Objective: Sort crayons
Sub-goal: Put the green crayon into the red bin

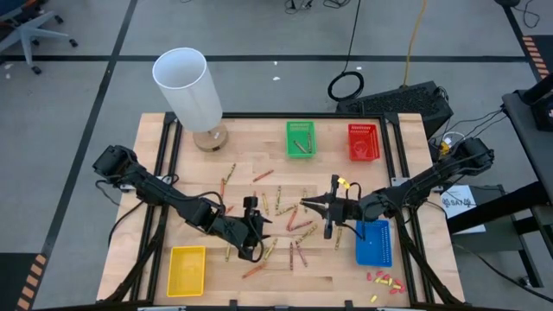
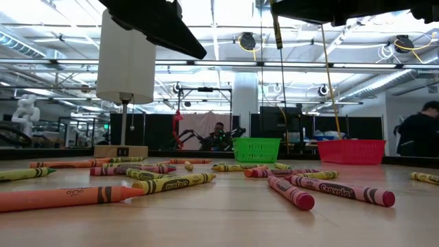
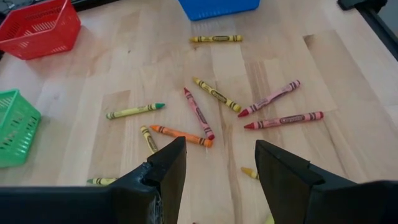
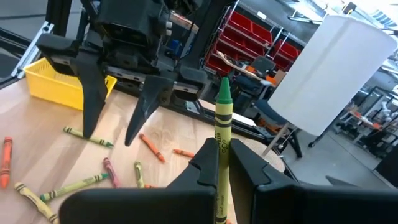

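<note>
Left gripper [image 1: 251,226]: jaws apart, empty, over tabletop's front-centre | Right gripper [image 4: 219,163]: jaws clamped on upright green-tipped olive-yellow wax crayon [image 4: 221,149], mid-tabletop | Loose red, orange, olive crayons [image 3: 198,112]: scattered across tabletop centre | Green plastic basket [image 1: 301,139], red plastic basket [image 1: 363,142]: far edge

We count four baskets: green [image 1: 301,139], red [image 1: 364,142], blue [image 1: 373,243], yellow [image 1: 187,269]; one lamp [image 1: 192,97]; roughly twenty crayons [image 1: 285,226].
</note>
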`<action>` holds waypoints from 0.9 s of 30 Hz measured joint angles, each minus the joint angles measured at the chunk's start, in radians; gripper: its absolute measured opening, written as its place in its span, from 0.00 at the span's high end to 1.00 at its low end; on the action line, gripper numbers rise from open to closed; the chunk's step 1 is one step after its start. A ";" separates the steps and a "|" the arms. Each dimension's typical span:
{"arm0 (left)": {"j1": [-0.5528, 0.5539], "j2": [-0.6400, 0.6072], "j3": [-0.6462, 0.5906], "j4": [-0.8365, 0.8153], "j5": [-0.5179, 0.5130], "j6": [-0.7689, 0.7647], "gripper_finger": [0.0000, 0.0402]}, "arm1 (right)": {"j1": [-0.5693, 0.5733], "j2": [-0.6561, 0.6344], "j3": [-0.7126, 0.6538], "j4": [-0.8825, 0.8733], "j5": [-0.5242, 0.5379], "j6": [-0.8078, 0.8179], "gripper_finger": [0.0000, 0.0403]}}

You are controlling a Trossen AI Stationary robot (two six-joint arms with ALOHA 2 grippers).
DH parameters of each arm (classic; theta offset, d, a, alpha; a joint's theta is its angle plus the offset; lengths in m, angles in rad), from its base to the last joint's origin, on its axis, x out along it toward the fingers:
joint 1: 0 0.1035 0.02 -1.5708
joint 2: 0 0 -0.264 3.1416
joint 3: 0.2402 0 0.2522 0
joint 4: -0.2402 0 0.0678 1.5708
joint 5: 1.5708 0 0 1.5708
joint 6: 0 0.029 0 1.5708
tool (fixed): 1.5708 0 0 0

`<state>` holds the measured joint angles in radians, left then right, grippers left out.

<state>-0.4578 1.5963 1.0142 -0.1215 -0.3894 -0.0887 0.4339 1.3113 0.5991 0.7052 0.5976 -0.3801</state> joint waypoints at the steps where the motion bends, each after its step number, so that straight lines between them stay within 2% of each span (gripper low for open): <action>1: 0.003 0.000 0.000 0.000 -0.001 0.000 0.53 | 0.000 0.000 0.000 0.000 0.000 0.001 0.99; 27: 0.007 0.000 0.000 0.000 -0.007 -0.002 0.53 | 0.000 0.000 0.000 -0.006 0.000 0.093 0.99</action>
<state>-0.4511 1.5963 1.0141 -0.1211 -0.3965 -0.0910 0.4335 1.3113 0.5995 0.6991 0.5978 -0.2866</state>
